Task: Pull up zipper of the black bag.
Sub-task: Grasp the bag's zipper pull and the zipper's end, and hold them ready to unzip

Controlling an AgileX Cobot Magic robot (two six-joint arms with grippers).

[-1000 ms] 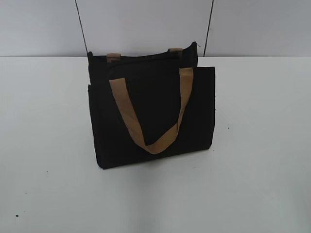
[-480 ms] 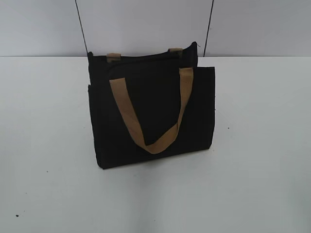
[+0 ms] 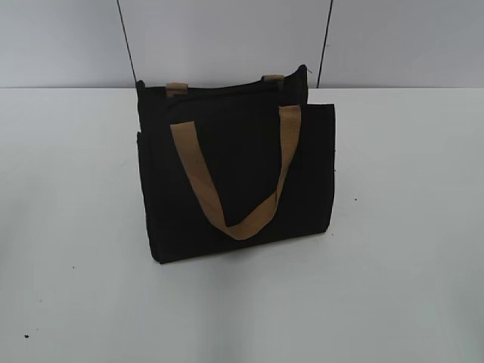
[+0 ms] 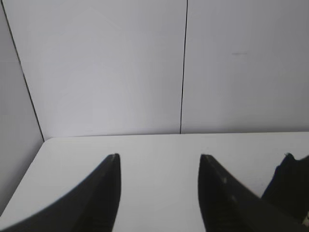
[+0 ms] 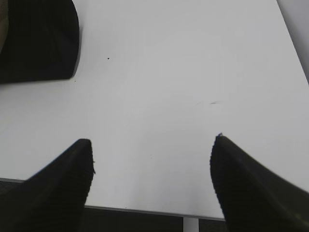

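Observation:
The black bag (image 3: 234, 181) stands upright on the white table (image 3: 393, 227), a tan webbing handle (image 3: 242, 174) hanging down its front face. The zipper runs along its top edge (image 3: 227, 89); the pull tab is too small to make out. Neither gripper shows in the exterior view. My left gripper (image 4: 159, 157) is open and empty over bare table, with a corner of the bag (image 4: 289, 183) at the right edge. My right gripper (image 5: 152, 140) is open and empty near the table's front edge, with the bag (image 5: 38, 38) at the top left.
Grey wall panels with dark vertical seams (image 3: 127, 45) rise behind the table. The table's left edge shows in the left wrist view (image 4: 24, 174). Its front edge shows in the right wrist view (image 5: 145, 211).

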